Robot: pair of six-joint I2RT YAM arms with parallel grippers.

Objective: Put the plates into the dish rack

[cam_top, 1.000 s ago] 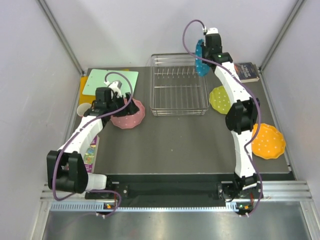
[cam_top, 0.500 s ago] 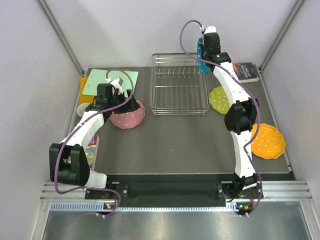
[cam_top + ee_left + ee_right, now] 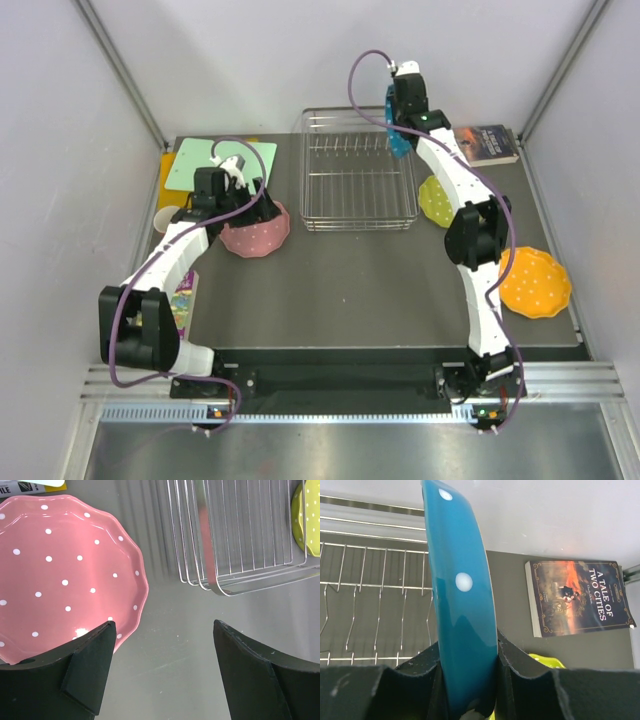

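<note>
The right gripper [image 3: 468, 672] is pinching the blue plate [image 3: 462, 610] by its rim, one finger pressed on each face, and holds it on edge, close to upright. In the overhead view this pair sits in the upper middle of the frame, over the far right corner of the dish rack [image 3: 358, 180]. From that angle the plate's lower edge is hidden, so it may or may not be touching the wires. The rack's row of prongs carries no plate.

The left gripper [image 3: 164, 630] has its fingers spread wide. It hangs at centre left, above the right-hand rim of the pink plate [image 3: 55, 575], which lies flat on the table [image 3: 350, 290] just left of the rack.

The yellow-green plate [image 3: 434, 200] lies flat just beside the rack's right side, partly under the right arm. The orange plate [image 3: 540, 282] lies at the right edge, well apart from the rack. A book [image 3: 577, 597] rests at the upper right, and a green cutting board [image 3: 210, 165] at the upper left
</note>
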